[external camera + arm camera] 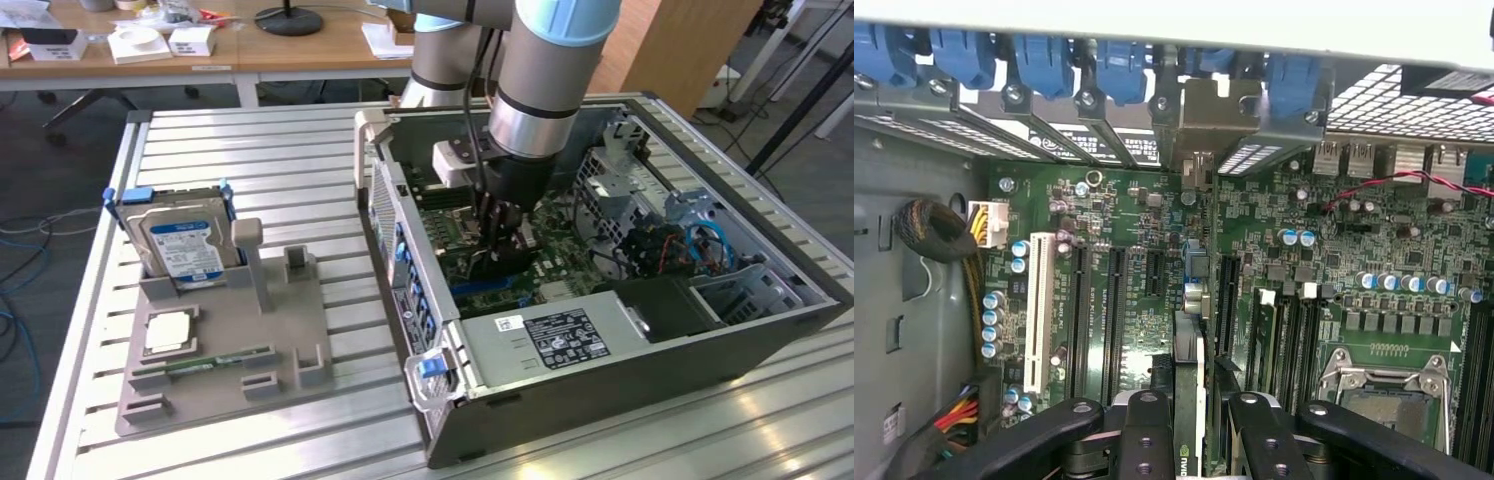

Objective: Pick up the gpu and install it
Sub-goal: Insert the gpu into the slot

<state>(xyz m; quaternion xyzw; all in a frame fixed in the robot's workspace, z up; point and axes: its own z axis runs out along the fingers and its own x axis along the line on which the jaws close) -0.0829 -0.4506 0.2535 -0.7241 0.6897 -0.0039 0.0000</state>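
Gpu (1189, 375), thin dark edge-on card, in the hand's (1191, 415) grip over green motherboard (1334, 250)

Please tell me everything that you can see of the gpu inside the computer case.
The gpu is a thin dark card, seen edge-on in the wrist view, standing upright above the green motherboard inside the computer case. Its silvery metal bracket sits at the case's rear slot openings. The hand holds it, with a black finger against each side. Whether its lower edge is seated in a slot cannot be told.
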